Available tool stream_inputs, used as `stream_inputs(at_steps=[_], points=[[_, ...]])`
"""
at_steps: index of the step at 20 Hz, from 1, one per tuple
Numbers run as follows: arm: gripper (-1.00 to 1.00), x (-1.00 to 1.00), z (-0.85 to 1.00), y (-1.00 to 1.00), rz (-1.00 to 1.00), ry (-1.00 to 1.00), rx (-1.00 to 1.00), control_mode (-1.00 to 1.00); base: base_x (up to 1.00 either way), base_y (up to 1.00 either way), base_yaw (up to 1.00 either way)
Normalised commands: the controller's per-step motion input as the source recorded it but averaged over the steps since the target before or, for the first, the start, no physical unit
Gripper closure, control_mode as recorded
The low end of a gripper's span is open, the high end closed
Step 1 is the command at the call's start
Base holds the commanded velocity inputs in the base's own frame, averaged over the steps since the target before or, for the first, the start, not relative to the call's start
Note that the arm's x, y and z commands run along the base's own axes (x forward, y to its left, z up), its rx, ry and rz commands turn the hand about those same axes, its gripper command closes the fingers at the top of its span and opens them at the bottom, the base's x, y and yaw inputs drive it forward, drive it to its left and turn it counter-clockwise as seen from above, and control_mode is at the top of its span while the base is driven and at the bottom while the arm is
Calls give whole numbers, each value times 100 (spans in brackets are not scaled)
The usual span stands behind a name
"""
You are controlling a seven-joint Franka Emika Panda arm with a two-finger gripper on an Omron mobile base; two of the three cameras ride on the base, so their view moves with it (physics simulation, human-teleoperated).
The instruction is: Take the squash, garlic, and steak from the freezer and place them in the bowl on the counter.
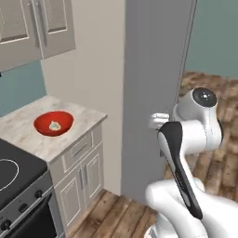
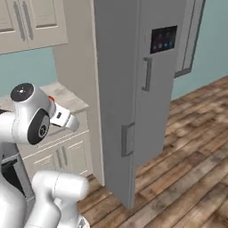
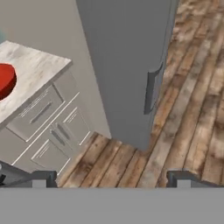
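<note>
Glossy red bowl [image 1: 53, 123] on beige marbled tabletop [image 1: 28, 130] left of the grey freezer [image 1: 153, 93]; off-white garlic [image 1: 55, 125] inside it. Gripper [image 3: 111, 178] jaws wide, empty.

Glossy red bowl [image 1: 53, 123] holding off-white garlic [image 1: 55, 125], left of frame; beige marbled counter [image 1: 28, 128]; plain grey freezer [image 1: 151, 93], centre; brown wood-plank floor [image 2: 191, 151], lower right.
</note>
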Motion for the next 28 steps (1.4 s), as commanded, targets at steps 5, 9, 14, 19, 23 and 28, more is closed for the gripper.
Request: stream_inputs(at_steps=[5,9,14,19,23,28], points=[[-100,0,0,0,0,0,0,100,-38,-6,-90],[-100,0,0,0,0,0,0,100,-1,-73,-82],[-100,0,0,0,0,0,0,100,75,-79,-45],[-100,0,0,0,0,0,0,100,100,-11,-3],[-100,0,0,0,0,0,0,100,100,18,0],[-100,0,0,0,0,0,0,100,100,0,0]])
